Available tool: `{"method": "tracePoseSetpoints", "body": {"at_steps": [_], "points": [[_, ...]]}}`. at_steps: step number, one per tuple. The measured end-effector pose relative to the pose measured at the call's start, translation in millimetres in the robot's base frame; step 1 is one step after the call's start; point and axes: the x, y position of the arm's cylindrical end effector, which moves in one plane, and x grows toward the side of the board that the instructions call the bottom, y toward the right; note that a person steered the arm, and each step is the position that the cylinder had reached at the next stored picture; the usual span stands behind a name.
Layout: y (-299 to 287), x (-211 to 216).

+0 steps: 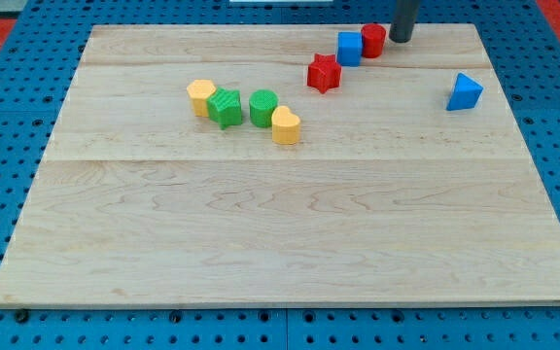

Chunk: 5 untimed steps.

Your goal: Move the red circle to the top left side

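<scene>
Hand: none fitted, no grip state; your tip (400,39) right of red circle (373,40). Push leftward, pushing blue cube (349,48) along ahead.

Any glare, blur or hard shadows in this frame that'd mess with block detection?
Camera view: even, diffuse light, no glare on the wooden board. Blocks cast only faint shadows. Red circle and blue cube have sharp edges; my tip is crisp, just right of the circle. Board looks trapezoidal from perspective.

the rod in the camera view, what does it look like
My rod is a plain, straight, dark grey cylinder, smooth and matte, with no visible markings, cables or sleeve. Only its lower part shows; the frame's top cuts off the rest. My tip ends blunt, right beside the red circle.
</scene>
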Motion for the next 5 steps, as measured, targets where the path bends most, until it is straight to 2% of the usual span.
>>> {"method": "tracePoseSetpoints", "body": {"at_steps": [1, 2, 3, 4, 5], "points": [[-47, 0], [-135, 14], [-145, 15], [-102, 21], [-132, 65]]}}
